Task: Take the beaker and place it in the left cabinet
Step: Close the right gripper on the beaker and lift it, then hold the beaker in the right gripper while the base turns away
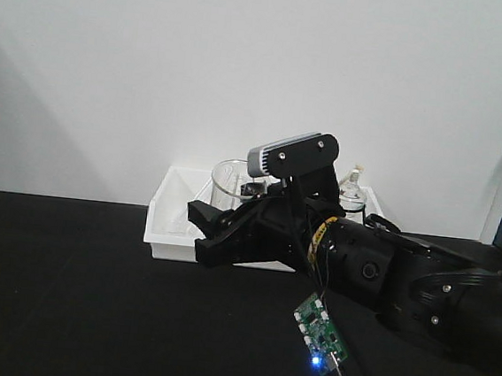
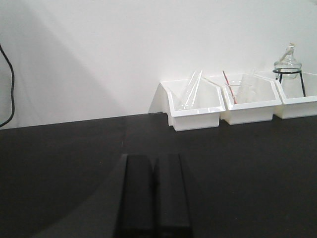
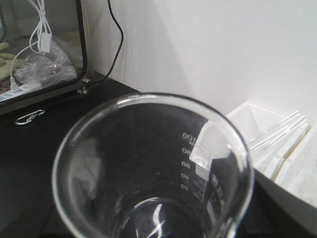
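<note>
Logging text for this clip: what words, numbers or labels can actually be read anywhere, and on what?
"100": top of the printed scale on the beaker, seen mirrored through the glass; its "1" is unclear.
"80": next mark down, mirrored.
"60": below that.
"40": below that.
"20": lowest, faint.
On the circuit board: print too small to read.
Nothing else legible.

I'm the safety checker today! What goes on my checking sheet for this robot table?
Surface: black tabletop, flat.
Job's things: beaker with printed marks fills the right wrist view; left cabinet: glass-fronted case, partly seen.
Clutter: white trays holding glass rods, a glass with a red stick, a flask on a tripod; carabiner.
Grippers: left gripper shut, empty; right gripper by the beaker, grip unclear.
Cables: black cable hanging down; circuit board dangling under the right arm.
Surroundings: white wall.
</note>
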